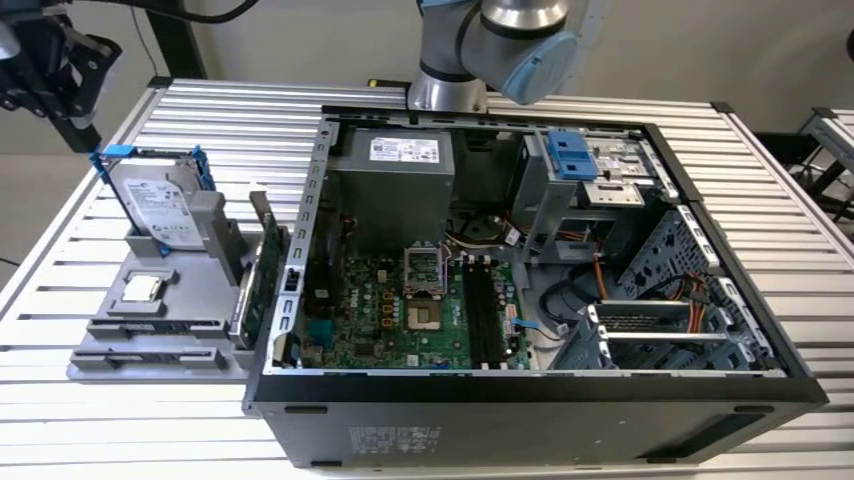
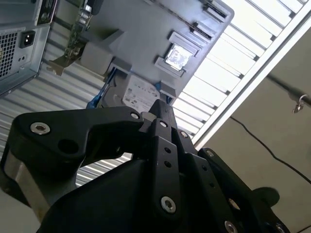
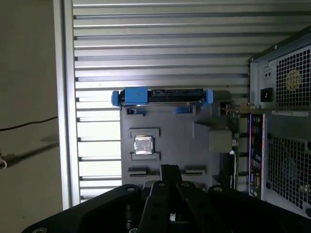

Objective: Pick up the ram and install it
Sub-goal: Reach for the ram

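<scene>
Jaws: we read them as pressed together with nothing between them. The gripper (image 1: 78,128) hangs above the hard drive (image 1: 158,205) at the exterior view's left. We locate the ram (image 1: 154,326) seated edge-up in a slot of the gray holder (image 1: 94,368), well apart from the gripper and beside the open computer case (image 1: 534,405).

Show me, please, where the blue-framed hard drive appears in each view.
Exterior view: the hard drive stands on the grey tray, at the exterior view's left.
First wrist view: the hard drive, edge-on, at the tray's end.
Second wrist view: the hard drive, label showing.
Shared landmark: the silver chip on the tray.
</scene>
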Available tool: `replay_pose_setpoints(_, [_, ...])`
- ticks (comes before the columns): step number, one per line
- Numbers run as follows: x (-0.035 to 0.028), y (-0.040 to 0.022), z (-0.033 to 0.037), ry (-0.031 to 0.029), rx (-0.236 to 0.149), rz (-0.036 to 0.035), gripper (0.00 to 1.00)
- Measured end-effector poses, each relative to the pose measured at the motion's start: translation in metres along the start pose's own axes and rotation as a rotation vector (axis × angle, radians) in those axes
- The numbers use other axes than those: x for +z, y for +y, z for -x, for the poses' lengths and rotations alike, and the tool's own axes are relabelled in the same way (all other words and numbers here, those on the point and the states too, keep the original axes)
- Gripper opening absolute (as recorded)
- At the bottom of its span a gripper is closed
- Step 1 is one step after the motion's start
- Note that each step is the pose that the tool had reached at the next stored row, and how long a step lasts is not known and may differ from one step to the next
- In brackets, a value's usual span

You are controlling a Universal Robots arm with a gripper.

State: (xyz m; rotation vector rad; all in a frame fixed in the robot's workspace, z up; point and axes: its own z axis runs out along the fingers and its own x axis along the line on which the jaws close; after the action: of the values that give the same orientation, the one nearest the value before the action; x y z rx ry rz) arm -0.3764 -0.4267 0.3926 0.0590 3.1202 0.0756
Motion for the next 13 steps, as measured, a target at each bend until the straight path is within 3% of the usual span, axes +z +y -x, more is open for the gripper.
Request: replay_pose_setpoints(13, [-0.0003, -0.0061, 0.0002, 0.0001, 0.0, 0.0, 0.0])
